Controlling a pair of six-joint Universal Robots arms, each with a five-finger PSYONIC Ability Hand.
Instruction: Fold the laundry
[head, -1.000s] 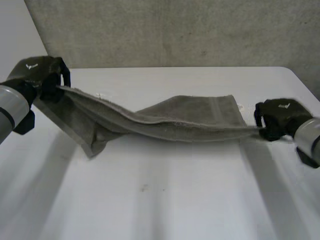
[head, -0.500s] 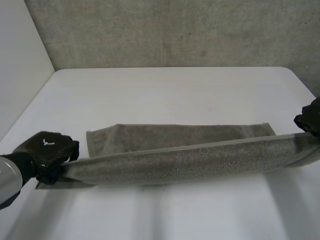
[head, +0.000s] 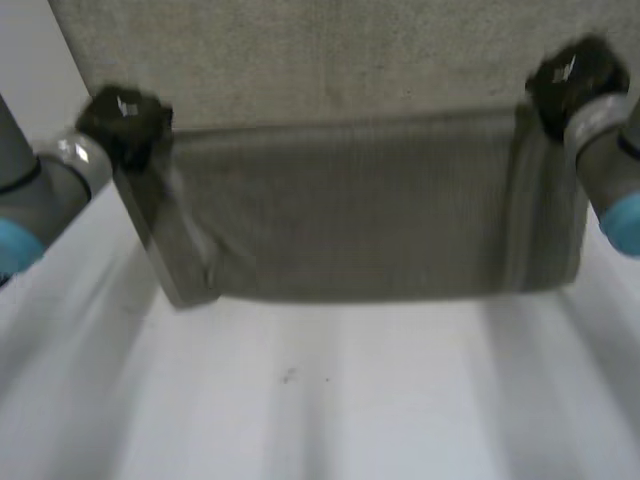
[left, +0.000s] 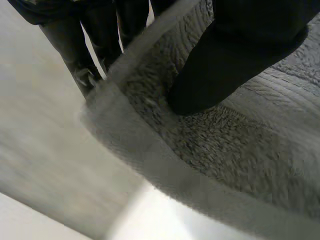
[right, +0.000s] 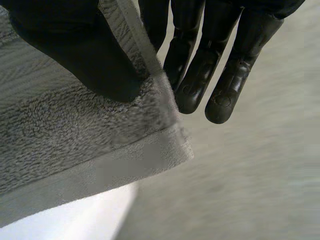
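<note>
Surface: white counter (head: 330, 400), smooth and matte. Behind it stands a grey wall (head: 330, 60) with a rough, grainy texture.

Item: towel (head: 350, 215), grey-brown terry with a looped pile and a flat woven hem band along the edge. It hangs as a wide rectangle stretched between both hands over the far part of the counter. The lower edge is near the counter, but contact cannot be told.

Left hand (head: 125, 118): at the towel's upper left corner. The thumb presses on the pile and the fingers (left: 75, 45) lie straight behind the hem, pinching the cloth.

Right hand (head: 575, 75): at the upper right corner. The thumb is on the front and the fingers (right: 225, 70) extend behind, with the corner pinched between them.
</note>
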